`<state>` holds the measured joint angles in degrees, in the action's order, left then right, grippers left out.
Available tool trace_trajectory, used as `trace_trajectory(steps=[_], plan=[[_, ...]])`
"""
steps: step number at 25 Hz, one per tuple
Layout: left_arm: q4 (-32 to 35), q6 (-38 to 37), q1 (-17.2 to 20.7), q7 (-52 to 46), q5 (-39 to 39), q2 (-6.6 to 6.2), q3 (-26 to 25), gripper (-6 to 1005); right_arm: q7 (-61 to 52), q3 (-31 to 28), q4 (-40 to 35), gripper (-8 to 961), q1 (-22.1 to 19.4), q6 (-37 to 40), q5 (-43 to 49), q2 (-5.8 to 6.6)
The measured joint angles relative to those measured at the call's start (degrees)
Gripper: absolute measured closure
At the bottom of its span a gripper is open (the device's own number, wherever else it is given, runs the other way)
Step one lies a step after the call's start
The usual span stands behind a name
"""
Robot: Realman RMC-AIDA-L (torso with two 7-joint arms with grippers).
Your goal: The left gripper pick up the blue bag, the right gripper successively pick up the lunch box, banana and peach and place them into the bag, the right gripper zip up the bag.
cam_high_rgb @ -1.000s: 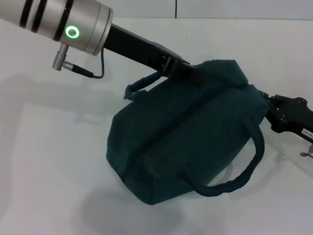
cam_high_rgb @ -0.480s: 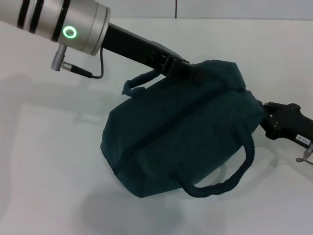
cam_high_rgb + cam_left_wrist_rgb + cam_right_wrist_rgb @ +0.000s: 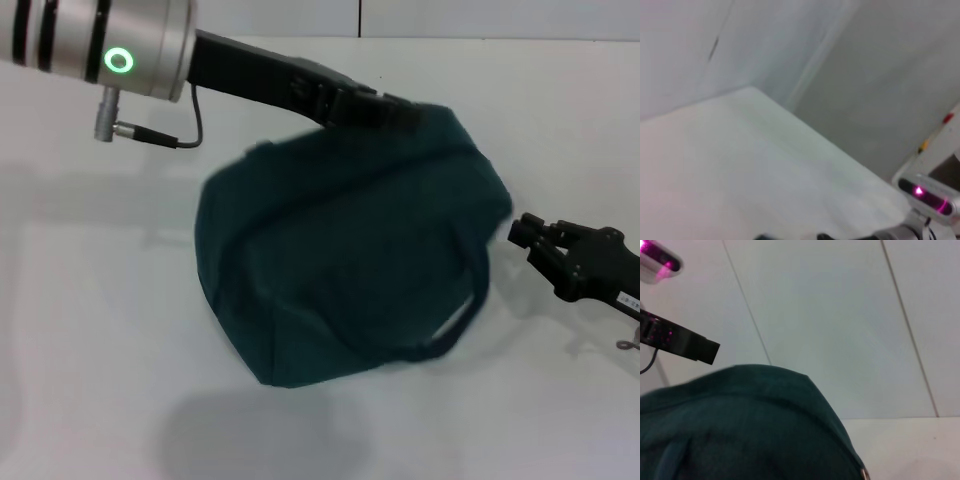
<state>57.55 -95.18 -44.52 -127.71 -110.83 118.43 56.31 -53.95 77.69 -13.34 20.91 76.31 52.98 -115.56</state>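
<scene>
Right tool [image 3: 522,232] now clear of blue bag [image 3: 340,255], small gap showing where it touched bag's end half second ago; fingers look nearly closed, holding nothing; zip seems done, task near end. Bag swung since then, left tool [image 3: 395,112] at its top far edge, above bench [image 3: 90,330]. Long axis runs diagonally, high far-right end down to near-left; handle [image 3: 462,315] droops toward near side.

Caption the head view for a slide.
Left tool is at the blue bag's top edge above the white table; right tool sits just beside it.
</scene>
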Motion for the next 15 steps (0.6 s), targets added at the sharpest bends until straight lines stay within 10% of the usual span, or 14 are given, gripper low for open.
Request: trace_trajectory(steps=[5,15], plan=[[-0.02,0.4,3.76,7.41,5.05,0.63,-2.31,807,-0.11,-0.74,-0.05,858,-1.85,0.29,-0.38,0.14],[-0.09,-2.45,21.24,31.14,28.68,0.67,-6.08,475,0.24,-14.87,-0.33,492,-6.08,7.83,-0.69,0.53]])
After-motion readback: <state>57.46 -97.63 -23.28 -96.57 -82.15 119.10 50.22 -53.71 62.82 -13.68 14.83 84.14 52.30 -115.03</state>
